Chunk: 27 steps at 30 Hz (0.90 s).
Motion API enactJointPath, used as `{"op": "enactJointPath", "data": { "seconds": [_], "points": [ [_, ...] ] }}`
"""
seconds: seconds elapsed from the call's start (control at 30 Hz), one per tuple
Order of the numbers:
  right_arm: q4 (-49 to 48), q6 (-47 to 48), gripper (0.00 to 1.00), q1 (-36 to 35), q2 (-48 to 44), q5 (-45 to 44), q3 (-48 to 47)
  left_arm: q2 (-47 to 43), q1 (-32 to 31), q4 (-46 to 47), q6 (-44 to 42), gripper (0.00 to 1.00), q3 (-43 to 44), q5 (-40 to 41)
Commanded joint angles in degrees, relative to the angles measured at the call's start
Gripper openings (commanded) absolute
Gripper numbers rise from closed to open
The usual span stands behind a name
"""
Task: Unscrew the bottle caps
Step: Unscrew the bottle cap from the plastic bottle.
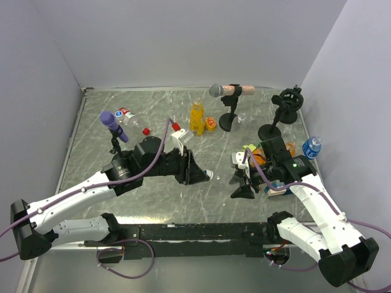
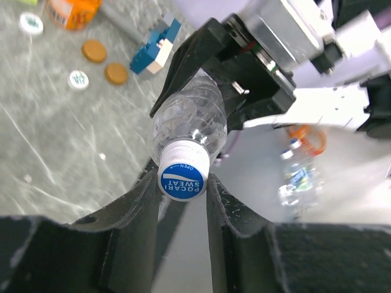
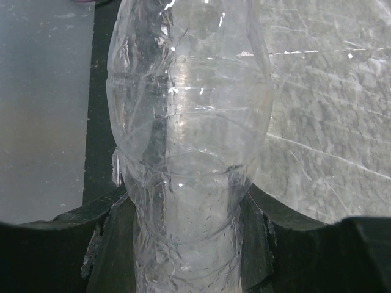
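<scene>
From above, my left gripper (image 1: 204,174) and right gripper (image 1: 238,182) met nose to nose. At the left wrist, my fingers pinched the blue-white cap (image 2: 182,177) of the clear bottle (image 2: 188,119). At the right wrist, my jaws clamped its body. Grip made, I judged; letting go of the cap came next, with the body held firm.

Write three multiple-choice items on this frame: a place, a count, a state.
1. Where is the cap? A) lying loose B) between the left fingers C) out of view
2. How many brown discs show? A) one B) two C) four
3. The bottle is: A) lying flat B) standing alone C) gripped by the right fingers
Key: B, fingers flank the cap; B, two discs lie close together; C, fingers clamp its body.
</scene>
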<state>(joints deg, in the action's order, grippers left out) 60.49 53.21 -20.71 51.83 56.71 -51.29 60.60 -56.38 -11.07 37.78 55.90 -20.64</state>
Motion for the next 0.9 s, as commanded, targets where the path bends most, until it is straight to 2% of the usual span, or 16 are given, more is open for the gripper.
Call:
{"op": "enactJointPath", "data": {
  "seconds": [0.0,0.07,0.17,0.23,0.3,0.5,0.57,0.67,0.73,0.87],
  "points": [
    [-3.19,0.93,0.27,-0.3,-0.07,1.92,-0.39,0.4,-1.1,-3.68,11.01,0.06,5.53,0.68],
    [-3.27,0.93,0.27,-0.21,-0.07,1.91,-0.31,0.75,-1.1,-5.1,9.69,0.21,6.15,1.66],
    [-3.19,0.93,0.27,-0.21,-0.24,1.83,-0.22,0.23,-1.1,-3.0,8.54,0.58,5.28,1.05],
    [-3.18,0.93,0.27,-0.21,-0.15,1.83,-0.22,-0.74,-1.1,-1.41,7.58,0.75,4.75,1.3],
    [-3.18,1.02,0.27,-0.21,-0.15,1.92,-0.3,-1.88,-1.1,-0.27,5.56,0.87,4.48,1.22],
    [-2.92,1.19,0.27,-0.21,0.29,2.09,-0.66,-6.62,-1.1,-2.46,-4.18,0.99,4.57,3.5],
    [-3.01,1.19,0.27,-0.21,0.11,2.09,-0.57,-9.17,-1.1,-2.82,-12.52,0.97,3.09,3.25],
    [-3.18,1.19,0.27,-0.12,0.02,2.27,-0.48,-15.22,-1.1,1.39,-25.17,0.97,-3.4,0.61],
    [-2.75,1.28,0.27,-0.12,0.28,2.35,-0.74,-18.83,-1.1,4.47,-31.25,0.97,-7.45,2.27],
    [-3.01,1.11,0.27,-0.12,0.02,2.27,-0.57,-21.14,-1.1,10.62,-44.88,0.97,-12.3,-0.26]
  ]
}}
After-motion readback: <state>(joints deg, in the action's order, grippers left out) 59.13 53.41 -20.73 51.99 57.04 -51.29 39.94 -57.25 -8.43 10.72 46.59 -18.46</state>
